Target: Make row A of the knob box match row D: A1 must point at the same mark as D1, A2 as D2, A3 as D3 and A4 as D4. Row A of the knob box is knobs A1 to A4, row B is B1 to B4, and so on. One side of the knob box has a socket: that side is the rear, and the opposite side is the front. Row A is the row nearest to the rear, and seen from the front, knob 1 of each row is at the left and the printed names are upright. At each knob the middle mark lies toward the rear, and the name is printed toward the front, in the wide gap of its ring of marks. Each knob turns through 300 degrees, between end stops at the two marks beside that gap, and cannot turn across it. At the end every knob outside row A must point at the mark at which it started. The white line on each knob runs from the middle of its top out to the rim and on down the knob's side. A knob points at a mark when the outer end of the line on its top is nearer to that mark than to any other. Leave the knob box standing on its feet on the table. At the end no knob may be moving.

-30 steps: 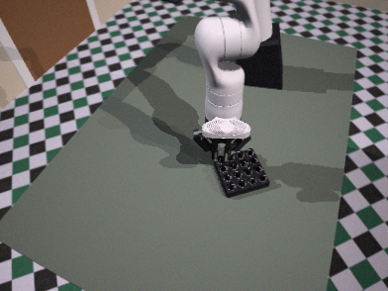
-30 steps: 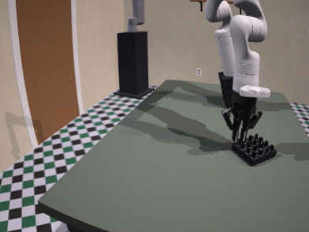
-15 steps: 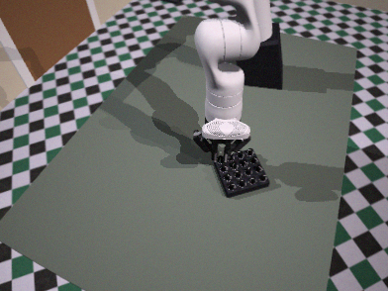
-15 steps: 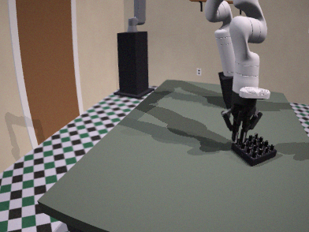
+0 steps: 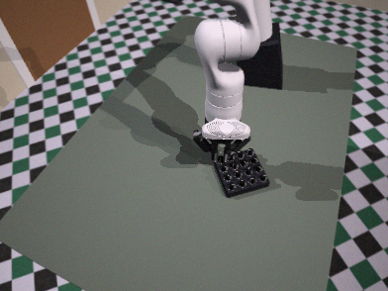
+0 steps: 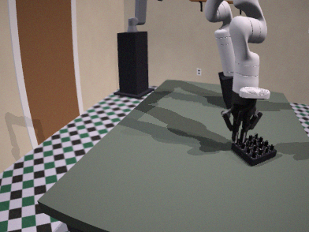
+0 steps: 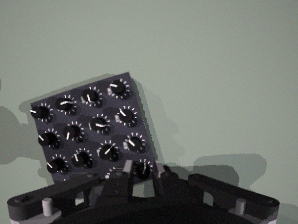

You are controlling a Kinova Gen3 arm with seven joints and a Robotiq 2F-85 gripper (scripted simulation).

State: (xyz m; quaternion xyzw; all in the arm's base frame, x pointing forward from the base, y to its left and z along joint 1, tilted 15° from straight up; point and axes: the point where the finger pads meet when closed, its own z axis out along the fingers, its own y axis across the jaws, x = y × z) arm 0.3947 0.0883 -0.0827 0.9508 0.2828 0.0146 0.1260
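The black knob box [image 5: 242, 171] stands on its feet on the green table, with a grid of black knobs that each carry a white line. It also shows in the exterior view [image 6: 254, 149] and in the wrist view [image 7: 93, 132]. My gripper [image 5: 223, 150] points straight down over the box's far left corner, as the top view shows it. Its fingers [image 6: 241, 136] are low, at about knob height. In the wrist view the fingers stand a narrow gap apart at a corner knob [image 7: 141, 167]. I cannot tell if they touch it. The printed names are too small to read.
The arm's black base pedestal [image 5: 262, 59] stands at the table's far edge, behind the box. A second dark pedestal [image 6: 132, 65] stands on the checkered floor beyond the table. The table's right edge lies a short way past the box.
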